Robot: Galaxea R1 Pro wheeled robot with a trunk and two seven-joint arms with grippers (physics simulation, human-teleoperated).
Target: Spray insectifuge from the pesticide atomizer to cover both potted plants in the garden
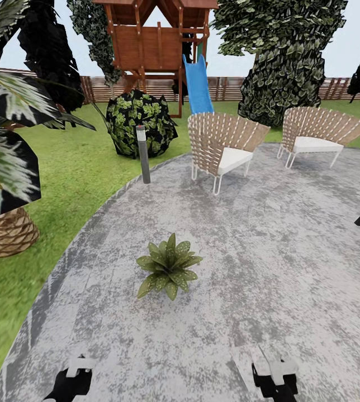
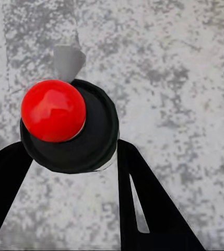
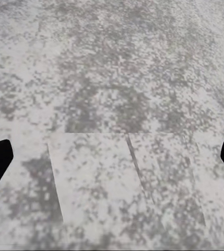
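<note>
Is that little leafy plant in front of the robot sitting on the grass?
No, the potted plant stands on the grey paved patio, well inside its curved edge, with the lawn off to the left.

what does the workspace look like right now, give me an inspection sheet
surface: round grey speckled patio, lawn along its edge
job's things: one potted plant, a low speckled rosette, stands on the patio ahead of the robot; a dark round object with a red ball on top sits between the left gripper's fingers, what it is cannot be told
clutter: two slatted chairs with white cushions; grey bollard lamp at the patio's edge
grippers: left gripper around the dark object; right gripper open, fingers apart, nothing between them
cables: nothing seen
surroundings: round shrub, wooden play tower with blue slide, trees, slatted fence, woven planter
</note>
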